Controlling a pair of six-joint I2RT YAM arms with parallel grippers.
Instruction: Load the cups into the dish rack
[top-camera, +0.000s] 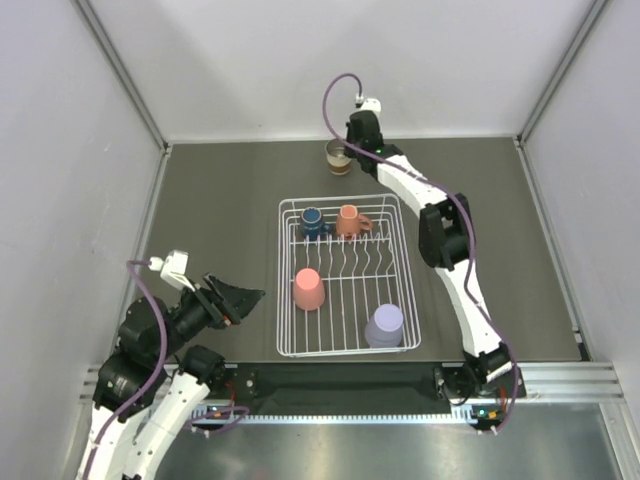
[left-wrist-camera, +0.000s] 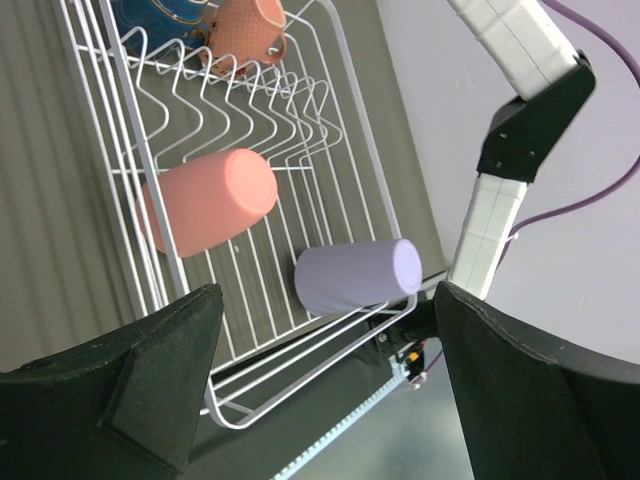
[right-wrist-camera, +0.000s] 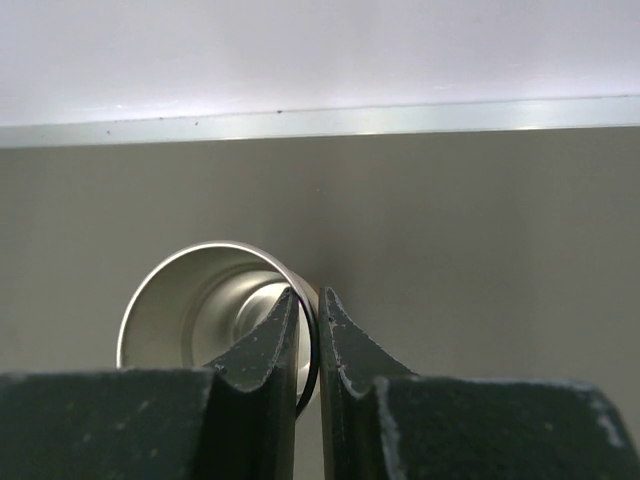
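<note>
The shiny cup (right-wrist-camera: 195, 300), bare metal inside and brownish from above, stood upright on the worktop (top-camera: 220, 200) just behind the dish rack (top-camera: 281, 280), near the back wall. The right gripper (right-wrist-camera: 308, 325) had its fingers narrowed on the cup's rim, one inside and one outside. Only the right wrist view showed that pinch; in the top view the arm hid it. The rack held 4 cups: dark blue mug (top-camera: 312, 220) & terracotta mug (top-camera: 348, 220) at the far end, pink tumbler (top-camera: 308, 289) mid-left, lavender tumbler (top-camera: 384, 326) in the near-right corner. The left gripper (top-camera: 252, 294) hung left of the rack, fingers wide, holding nothing. Worktop dark grey, w/ white walls around it.
</note>
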